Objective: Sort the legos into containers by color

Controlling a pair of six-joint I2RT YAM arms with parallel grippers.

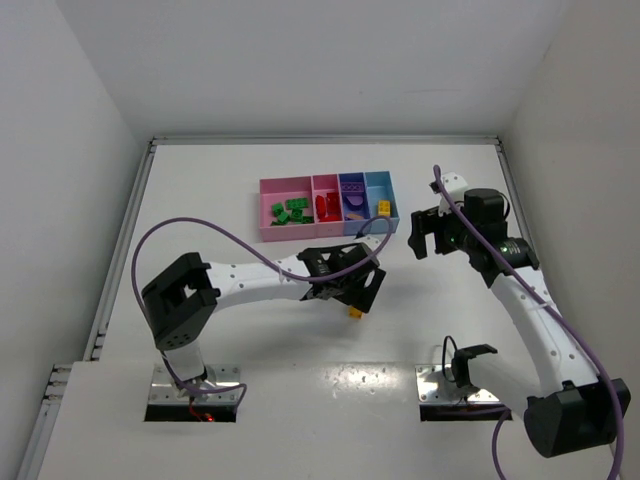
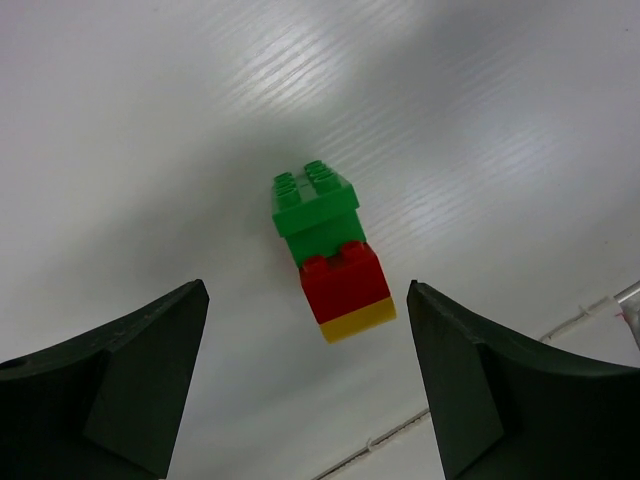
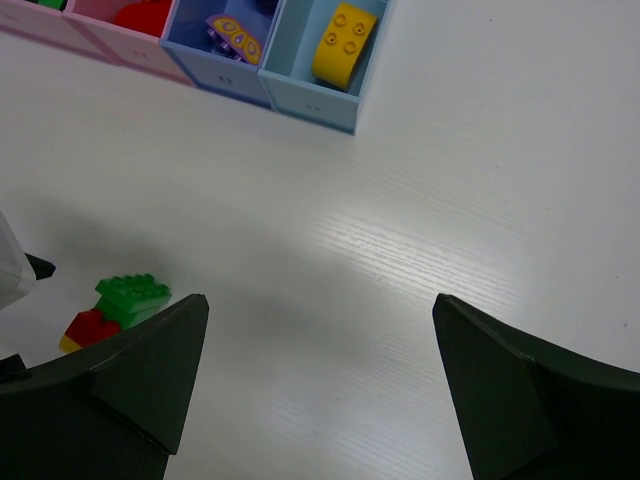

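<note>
- One white worktop [image 1: 200,200] carries everything. It looks smooth, so a brick pushed sideways would probably skid rather than stay put.
- Four joined containers [image 1: 285,233] stand at the far middle. Green bricks [image 1: 290,212] lie in the wide pink bin, red bricks [image 1: 326,207] in the narrow pink, purple bricks [image 1: 351,203] in the purple-blue, and a yellow brick [image 1: 383,208] in the light blue. The row looks light, so a knock from an arm could shift it and spoil later drops.
- The left claw [image 2: 305,330] is spread wide and holds nothing. It is poised over the clump [image 2: 330,262], with a finger on either side in its wrist view, both clear of it. If it closes off-centre, one finger would meet the clump first and flick it away.
- The right claw [image 3: 320,300] is also wide and empty. It hangs near the front corner of the light blue bin, well apart from the clump. A careless descent there could clip the bin wall.
- The clump is a green, red and yellow stack lying on its side on the worktop, near the bins and on their near side. The main risk is lifting it whole, since any bin would then get two wrong colours. It needs pulling apart, and a grip spanning the whole stack leaves the other claw nothing to grasp.
- The yellow layer [image 2: 358,320] at the end of the clump shows only thinly, so it seems the piece likeliest to slip or stay stuck.
</note>
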